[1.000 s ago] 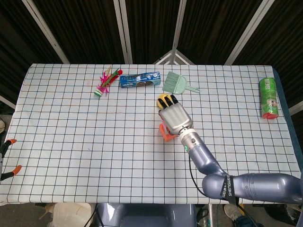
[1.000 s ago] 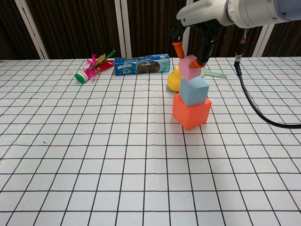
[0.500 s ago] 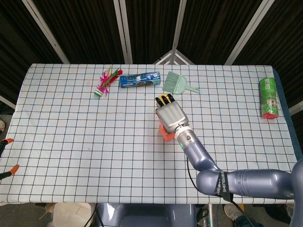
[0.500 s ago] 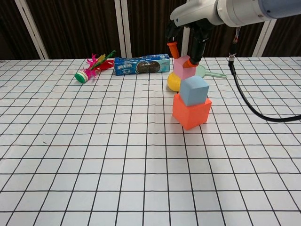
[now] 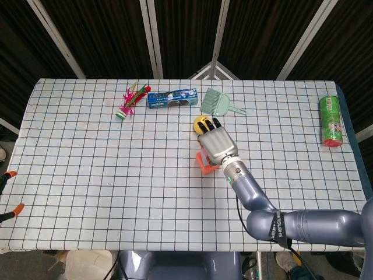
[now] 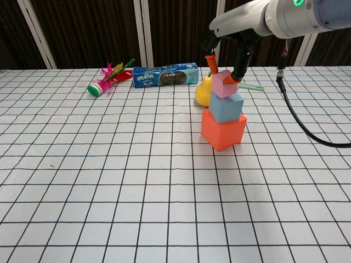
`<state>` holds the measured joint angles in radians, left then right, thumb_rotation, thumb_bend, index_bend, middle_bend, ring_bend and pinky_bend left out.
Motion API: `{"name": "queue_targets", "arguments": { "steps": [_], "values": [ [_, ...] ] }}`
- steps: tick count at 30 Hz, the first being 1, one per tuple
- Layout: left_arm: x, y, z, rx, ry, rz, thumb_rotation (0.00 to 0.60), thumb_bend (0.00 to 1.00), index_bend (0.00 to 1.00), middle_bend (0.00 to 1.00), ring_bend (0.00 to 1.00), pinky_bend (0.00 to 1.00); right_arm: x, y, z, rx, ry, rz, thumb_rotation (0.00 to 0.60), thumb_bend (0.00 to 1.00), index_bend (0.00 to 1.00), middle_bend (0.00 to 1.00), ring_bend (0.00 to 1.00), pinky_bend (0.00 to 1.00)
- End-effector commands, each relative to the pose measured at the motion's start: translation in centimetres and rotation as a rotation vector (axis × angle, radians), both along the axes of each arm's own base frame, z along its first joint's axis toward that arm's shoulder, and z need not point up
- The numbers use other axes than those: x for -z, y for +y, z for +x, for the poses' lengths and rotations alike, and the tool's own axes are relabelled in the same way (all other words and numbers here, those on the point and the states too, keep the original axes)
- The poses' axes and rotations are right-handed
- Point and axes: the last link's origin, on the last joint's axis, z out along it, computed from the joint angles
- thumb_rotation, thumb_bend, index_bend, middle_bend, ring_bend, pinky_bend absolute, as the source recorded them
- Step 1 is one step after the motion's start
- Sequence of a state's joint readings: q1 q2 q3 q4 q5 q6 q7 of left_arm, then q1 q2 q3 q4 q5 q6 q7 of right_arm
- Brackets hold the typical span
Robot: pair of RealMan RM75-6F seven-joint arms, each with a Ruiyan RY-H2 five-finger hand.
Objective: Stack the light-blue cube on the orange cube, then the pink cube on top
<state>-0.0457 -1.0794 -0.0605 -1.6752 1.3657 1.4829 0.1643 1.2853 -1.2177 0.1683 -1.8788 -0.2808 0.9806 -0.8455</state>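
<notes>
The orange cube stands on the table with the light-blue cube on top of it. On the light-blue cube, slightly tilted, sits the pink cube. My right hand reaches down from above and pinches the pink cube between its orange-tipped fingers. In the head view my right hand covers the stack, and only a corner of the orange cube shows. My left hand appears at the left edge of the head view.
A yellow pear lies just behind the stack. Along the far edge are a blue biscuit pack, a pink shuttlecock and a green brush. A green can lies at the far right.
My right hand has carried the pink cube to the right and down, from up and left of the stack to resting on the light-blue cube.
</notes>
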Motion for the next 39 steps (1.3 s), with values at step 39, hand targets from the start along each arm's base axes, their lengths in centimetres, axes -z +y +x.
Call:
{"name": "queue_targets", "arguments": {
  "steps": [39],
  "values": [
    [-0.31,-0.02,-0.17,-0.007,-0.007,0.006,0.6,0.21,0.22,0.03,0.0,0.02,0.38,-0.54,-0.11,0.02,-0.007,-0.02,0.6,0.44,0.48,0.07,0.03,0.0]
  ]
}}
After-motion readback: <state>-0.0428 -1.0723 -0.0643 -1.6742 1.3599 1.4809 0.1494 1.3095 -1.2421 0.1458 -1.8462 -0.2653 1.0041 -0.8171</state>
